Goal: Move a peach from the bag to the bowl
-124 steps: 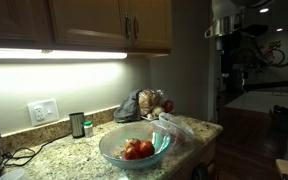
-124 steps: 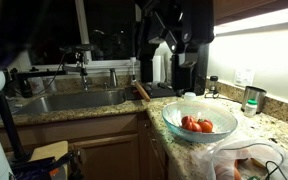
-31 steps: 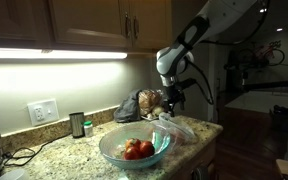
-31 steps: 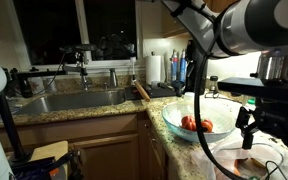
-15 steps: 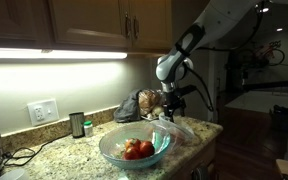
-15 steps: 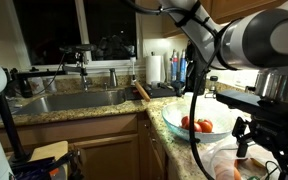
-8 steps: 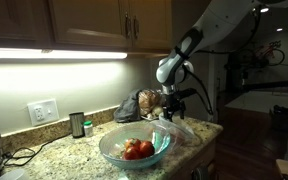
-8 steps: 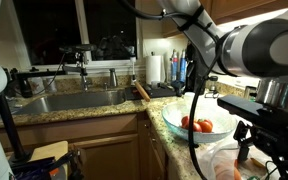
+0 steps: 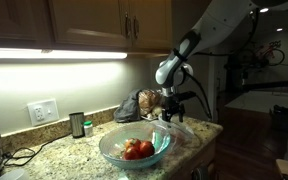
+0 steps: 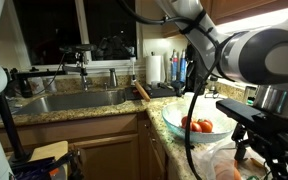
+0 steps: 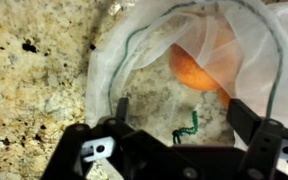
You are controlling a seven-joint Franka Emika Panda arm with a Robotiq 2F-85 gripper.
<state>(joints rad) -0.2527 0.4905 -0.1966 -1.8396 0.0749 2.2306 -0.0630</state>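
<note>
A clear mesh bag (image 11: 199,60) lies open on the granite counter, and an orange peach (image 11: 202,68) shows inside it in the wrist view. My gripper (image 11: 180,112) is open, fingers spread over the bag's mouth just short of the peach, holding nothing. In an exterior view the gripper (image 9: 170,110) hangs over the bag (image 9: 177,127) at the counter's end. The glass bowl (image 9: 112,152) with red fruit (image 9: 137,149) stands in front; it also shows in the other exterior view (image 10: 176,124).
A green twist tie (image 11: 188,126) lies in the bag between my fingers. A bag of bread (image 9: 144,104) sits by the wall, with a small jar (image 9: 77,124) and an outlet (image 9: 43,111). A sink (image 10: 69,99) lies beyond the bowl.
My arm came in over the counter and has lowered the gripper towards the bag during the last several seconds. Bowl and fruit have not moved.
</note>
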